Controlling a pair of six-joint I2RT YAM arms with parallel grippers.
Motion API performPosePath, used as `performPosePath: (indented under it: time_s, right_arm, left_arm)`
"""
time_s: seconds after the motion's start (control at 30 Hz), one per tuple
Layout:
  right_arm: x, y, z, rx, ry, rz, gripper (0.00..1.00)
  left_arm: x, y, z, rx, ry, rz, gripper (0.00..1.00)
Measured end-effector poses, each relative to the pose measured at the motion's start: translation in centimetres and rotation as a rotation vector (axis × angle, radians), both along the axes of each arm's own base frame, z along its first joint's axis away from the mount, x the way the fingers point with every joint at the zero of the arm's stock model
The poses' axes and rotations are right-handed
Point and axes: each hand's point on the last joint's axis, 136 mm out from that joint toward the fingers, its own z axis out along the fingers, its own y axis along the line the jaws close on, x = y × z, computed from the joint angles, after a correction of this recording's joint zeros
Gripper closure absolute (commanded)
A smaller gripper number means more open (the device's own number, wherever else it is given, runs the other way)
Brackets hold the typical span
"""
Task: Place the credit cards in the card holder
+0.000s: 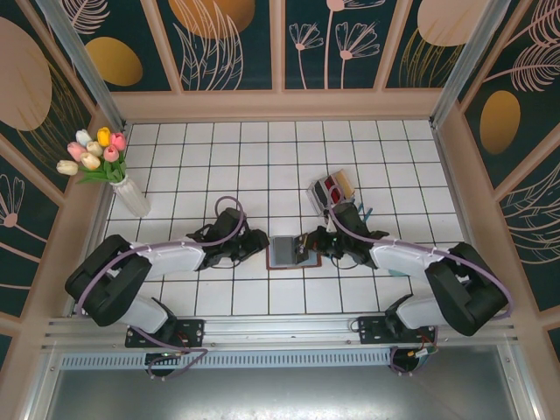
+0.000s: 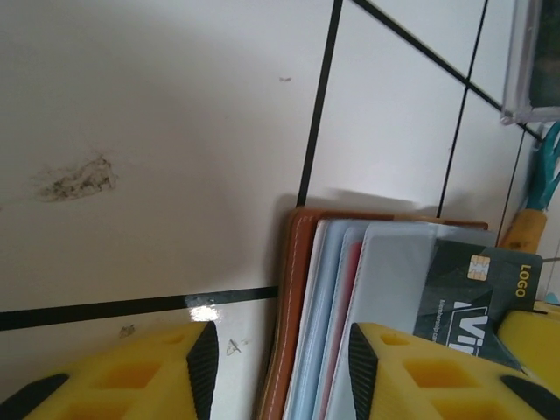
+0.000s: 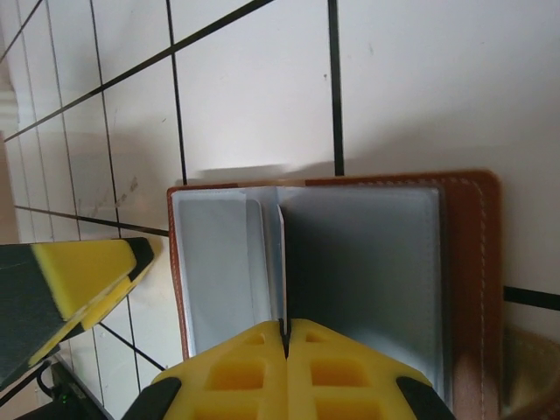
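The holder [image 1: 284, 252] lies open at frame centre on the bench [image 1: 262, 157]. The right claw [image 3: 284, 334] is shut on an inner leaf [image 3: 282, 262]. The left claw [image 2: 280, 354] is half open astride the holder's edge, with nothing gripped. If the leaf is tugged, the holder could be dragged and the grey card [image 2: 477, 293] spilled out.

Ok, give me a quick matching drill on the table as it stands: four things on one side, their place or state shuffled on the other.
Things:
1 card holder
2 left gripper
3 right gripper
4 clear box

Place or state:
A jaws apart
B on the tiles just beyond the right gripper
C lying open between the two grippers
D jaws shut on the holder's inner sleeve

Pairs: 1-C, 2-A, 3-D, 4-B
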Motion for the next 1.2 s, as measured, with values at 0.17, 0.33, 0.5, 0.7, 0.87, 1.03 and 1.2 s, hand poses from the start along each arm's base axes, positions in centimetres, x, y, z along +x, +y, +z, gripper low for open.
performPosePath:
  time_s: [0.17, 0.33, 0.5, 0.7, 0.87, 1.03, 1.2]
  right_arm:
    - [-0.2, 0.4, -0.3, 0.04, -0.009, 0.01, 1.0]
    - [0.1, 0.2, 0.5, 0.054, -0.026, -0.009, 1.0]
    - [1.1, -0.5, 2.5, 0.092, -0.073, -0.043, 1.0]
    - [0.7, 0.0, 2.2, 0.102, -0.054, -0.024, 1.0]
    - [0.4, 0.6, 1.3, 0.103, -0.024, -0.015, 1.0]
    - [0.4, 1.0, 0.7, 0.108, -0.013, -0.01, 1.0]
    - [-0.1, 1.3, -0.5, 0.086, 0.019, -0.009, 1.0]
  left_arm:
    - [-0.2, -0.2, -0.7, 0.004, 0.022, -0.014, 0.61]
    - [-0.1, -0.5, -0.9, 0.003, 0.025, -0.022, 0.7]
    - [-0.1, -0.4, -1.2, 0.01, 0.032, -0.022, 0.76]
    - [0.2, -0.7, -1.2, 0.01, 0.032, -0.023, 0.78]
    - [0.2, -0.7, -1.2, 0.01, 0.033, -0.023, 0.78]
    - [0.1, -0.7, -1.3, 0.011, 0.033, -0.023, 0.79]
    - [0.2, -0.7, -1.2, 0.01, 0.033, -0.023, 0.79]
